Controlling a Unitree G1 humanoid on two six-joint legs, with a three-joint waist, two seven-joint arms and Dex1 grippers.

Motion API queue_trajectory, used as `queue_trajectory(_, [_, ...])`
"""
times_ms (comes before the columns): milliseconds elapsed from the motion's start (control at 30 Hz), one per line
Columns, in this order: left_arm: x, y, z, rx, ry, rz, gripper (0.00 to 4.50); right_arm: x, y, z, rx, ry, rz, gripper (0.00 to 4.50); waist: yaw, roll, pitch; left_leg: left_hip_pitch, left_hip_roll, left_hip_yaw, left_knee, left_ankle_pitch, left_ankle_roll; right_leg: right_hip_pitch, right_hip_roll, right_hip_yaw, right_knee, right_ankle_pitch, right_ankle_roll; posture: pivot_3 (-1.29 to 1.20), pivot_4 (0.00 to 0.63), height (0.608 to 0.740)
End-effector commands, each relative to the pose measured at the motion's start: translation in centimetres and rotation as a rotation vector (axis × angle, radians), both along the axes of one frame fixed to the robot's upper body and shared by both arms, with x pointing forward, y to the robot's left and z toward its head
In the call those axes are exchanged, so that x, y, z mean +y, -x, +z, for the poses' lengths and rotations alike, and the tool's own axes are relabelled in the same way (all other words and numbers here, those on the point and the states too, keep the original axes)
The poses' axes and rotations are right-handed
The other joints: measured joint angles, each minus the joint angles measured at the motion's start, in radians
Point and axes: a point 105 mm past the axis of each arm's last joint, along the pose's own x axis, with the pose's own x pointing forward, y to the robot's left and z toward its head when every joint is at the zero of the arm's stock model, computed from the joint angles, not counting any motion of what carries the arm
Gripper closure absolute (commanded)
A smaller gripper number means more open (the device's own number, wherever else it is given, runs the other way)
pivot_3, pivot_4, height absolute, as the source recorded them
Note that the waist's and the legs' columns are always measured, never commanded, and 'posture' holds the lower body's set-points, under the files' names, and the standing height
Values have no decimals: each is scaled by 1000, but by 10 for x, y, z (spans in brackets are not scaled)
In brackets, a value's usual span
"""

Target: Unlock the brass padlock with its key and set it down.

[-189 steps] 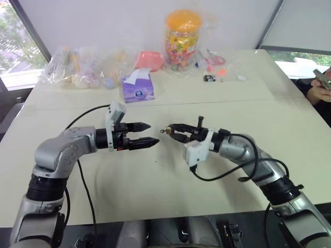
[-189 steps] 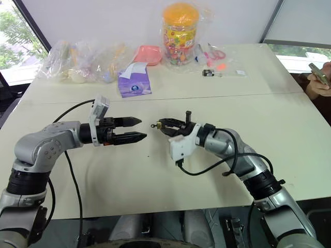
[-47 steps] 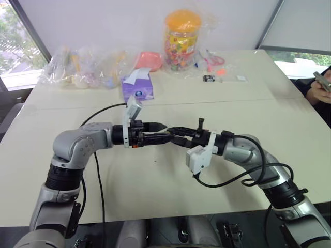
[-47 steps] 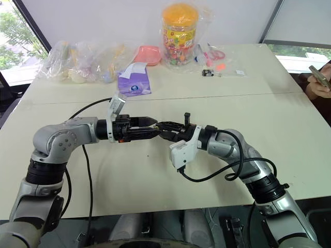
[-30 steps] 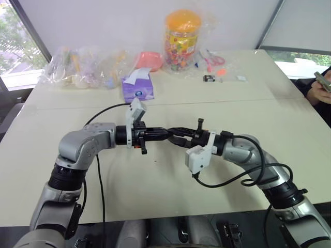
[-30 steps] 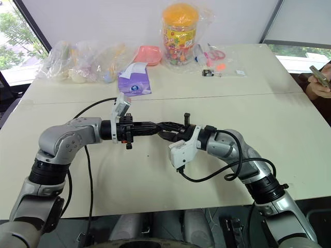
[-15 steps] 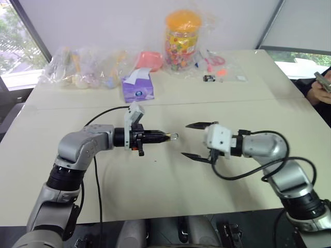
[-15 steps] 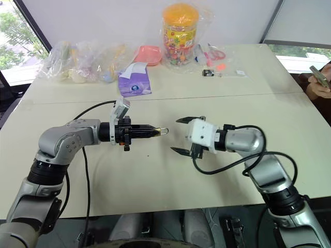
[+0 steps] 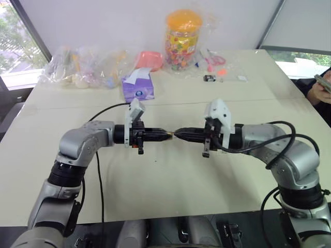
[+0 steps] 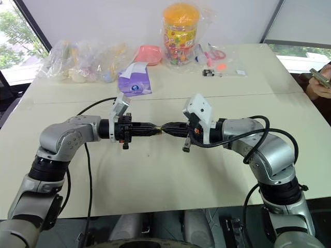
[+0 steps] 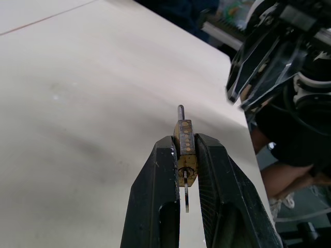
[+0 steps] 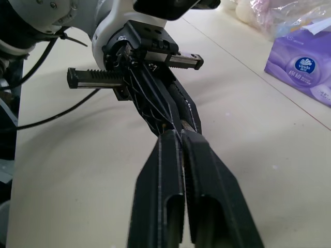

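- Pinching the brass padlock (image 11: 184,155) between its fingertips: left gripper (image 9: 166,136) (key (image 11: 185,194) seated in the padlock).
- Meeting it tip to tip above the table (image 9: 170,186): right gripper (image 9: 178,135), fingers pressed together.
- Farther off, beyond both: purple tissue box (image 9: 138,87).

Big cream table (image 9: 170,181), made of 2 tops w/ a seam running across the middle. White wall (image 9: 103,20) behind; dark-framed windows (image 9: 13,46) at both far corners, greenery outside on the left, daylight coming in. Far edge of table has clutter: clear plastic bags (image 9: 77,67) w/ assorted bits, purple tissue box (image 9: 137,88), pink-red bowl (image 9: 149,58), tall candy jar w/ orange lid (image 9: 182,39), pink scissors (image 9: 214,60) nearby. A person's hand w/ a phone (image 9: 321,85) at the right edge.
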Motion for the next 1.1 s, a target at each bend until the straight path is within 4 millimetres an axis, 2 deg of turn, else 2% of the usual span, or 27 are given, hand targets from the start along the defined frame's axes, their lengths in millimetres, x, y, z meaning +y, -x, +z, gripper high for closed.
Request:
queue_trajectory(33, [-3, 6, 16, -43, 36, -48, 4500, 3, -3, 2, -12, 2, -9, 4432, -1, 0, 0, 0, 0, 0, 0, 0, 0, 0, 0, 0, 0, 0, 0, 0, 150, 737])
queue_trajectory(233, [-3, 12, 22, -30, 59, -74, 4500, 1, -9, -6, -10, 34, -34, 4432, -1, 0, 0, 0, 0, 0, 0, 0, 0, 0, 1, 0, -1, 0, 0, 0, 150, 737])
queue_trajectory(567, [0, 17, 35, -11, 98, -101, 4500, -10, -16, -32, 12, 94, -71, 4432, -1, 0, 1, -1, 0, 0, -1, 0, 0, 0, 1, 0, -2, 0, 0, 0, 150, 737])
queue_trajectory(767, [1, 13, 36, -18, 100, -76, 4500, -12, -10, -41, 29, 112, -62, 4432, -1, 0, 1, -1, 0, 0, -1, 0, 0, 0, 2, 0, -2, 0, 1, 0, 150, 737])
queue_trajectory(900, [-1, 8, 27, -8, 80, -48, 4500, -23, -5, -51, 41, 154, -86, 4432, 1, 0, 1, -1, 0, 0, -1, 0, 0, 0, 2, 0, -2, 0, 1, 0, 150, 737])
queue_trajectory(1100, [-8, 7, -3, 65, 34, -22, 4500, -45, 8, -63, 70, 195, -142, 4432, 1, 0, 1, -2, -1, 0, -1, 0, 1, 0, 1, 0, -4, 0, 1, 0, 150, 737])
